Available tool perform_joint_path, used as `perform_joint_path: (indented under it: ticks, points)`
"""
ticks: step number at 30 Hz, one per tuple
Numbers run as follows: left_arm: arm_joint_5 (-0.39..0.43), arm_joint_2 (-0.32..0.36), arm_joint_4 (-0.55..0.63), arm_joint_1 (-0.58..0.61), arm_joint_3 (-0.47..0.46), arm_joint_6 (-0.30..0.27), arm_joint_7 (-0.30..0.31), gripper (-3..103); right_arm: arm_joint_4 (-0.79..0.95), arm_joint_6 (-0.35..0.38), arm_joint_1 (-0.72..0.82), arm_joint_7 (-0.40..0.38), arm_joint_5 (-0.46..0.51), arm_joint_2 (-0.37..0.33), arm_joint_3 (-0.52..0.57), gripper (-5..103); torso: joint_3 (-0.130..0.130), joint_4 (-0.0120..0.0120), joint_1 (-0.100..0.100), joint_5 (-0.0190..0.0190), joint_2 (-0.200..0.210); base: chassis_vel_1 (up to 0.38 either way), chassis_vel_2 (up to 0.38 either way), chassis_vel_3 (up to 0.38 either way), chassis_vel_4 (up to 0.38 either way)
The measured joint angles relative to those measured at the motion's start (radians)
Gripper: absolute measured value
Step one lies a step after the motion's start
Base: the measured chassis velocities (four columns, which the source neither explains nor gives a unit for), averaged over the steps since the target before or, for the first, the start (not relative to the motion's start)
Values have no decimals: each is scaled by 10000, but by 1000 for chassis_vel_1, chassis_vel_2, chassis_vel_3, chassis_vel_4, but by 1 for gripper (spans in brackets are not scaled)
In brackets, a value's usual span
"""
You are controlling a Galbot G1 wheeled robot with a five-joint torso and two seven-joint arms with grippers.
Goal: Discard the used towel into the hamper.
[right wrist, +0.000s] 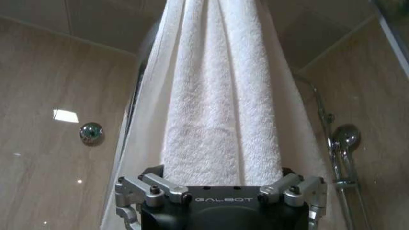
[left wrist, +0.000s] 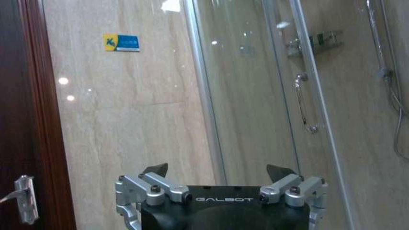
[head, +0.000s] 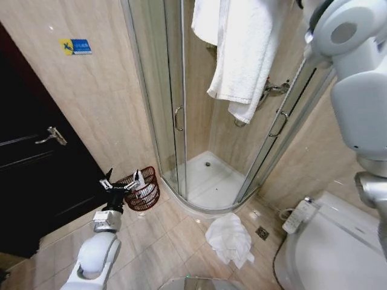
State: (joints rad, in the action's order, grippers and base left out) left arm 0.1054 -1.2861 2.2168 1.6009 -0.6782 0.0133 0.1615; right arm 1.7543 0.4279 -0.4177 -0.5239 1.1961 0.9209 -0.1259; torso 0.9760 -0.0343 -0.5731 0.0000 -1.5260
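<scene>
Right gripper [right wrist: 221,179]: open around hanging white towel [right wrist: 221,105]
Left gripper [head: 123,181]: spread wide, near hamper [head: 144,192]

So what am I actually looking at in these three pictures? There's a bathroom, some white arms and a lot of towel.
It is a two-armed robot in a bathroom, seen through three cameras of its own. The wide picture comes from its head, looking down. The other two come from cameras on its wrists, so each shows the black base of that arm's own gripper at the bottom.

The left gripper is low, open and empty, in front of the hamper, a small dark wire basket on the floor by the shower cabin.

The right arm is raised high. The right gripper has a hanging white towel between its fingers, which are still open. Another crumpled towel lies on the floor tiles, near the toilet.
</scene>
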Motion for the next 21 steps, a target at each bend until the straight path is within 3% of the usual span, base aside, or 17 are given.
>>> perform_joint_path:
  ticks: [3,6,8,11,13,19,21]
  points:
    - [0,-2,8,2,5,0,8,100,10,1,0,-46,23,18,-22,102,-4,0,3,0,9,0,0,0,0]
    - [70,-3,47,15,-75,8,30,100,10,-156,32,-64,33,2,-71,89,-18,0,14,0,36,0,0,0,0]
    - [153,-1,96,22,-88,-9,34,100,8,-201,40,-64,33,-5,-77,89,-21,0,17,0,42,0,0,0,0]
    - [362,19,250,13,-102,-146,55,100,-11,-318,48,-34,21,-14,-125,71,-35,1,29,1,66,0,0,0,0]
    - [362,24,250,7,-103,-151,55,100,-15,-328,45,-32,21,-14,-137,71,-37,1,31,1,70,0,0,0,0]
    - [439,16,412,49,-76,-303,46,100,-118,-387,33,25,9,-20,-168,44,-55,0,46,0,101,0,0,0,0]
    - [444,16,430,54,-76,-308,46,100,-121,-394,39,30,7,-24,-168,44,-57,0,47,0,103,0,0,0,0]
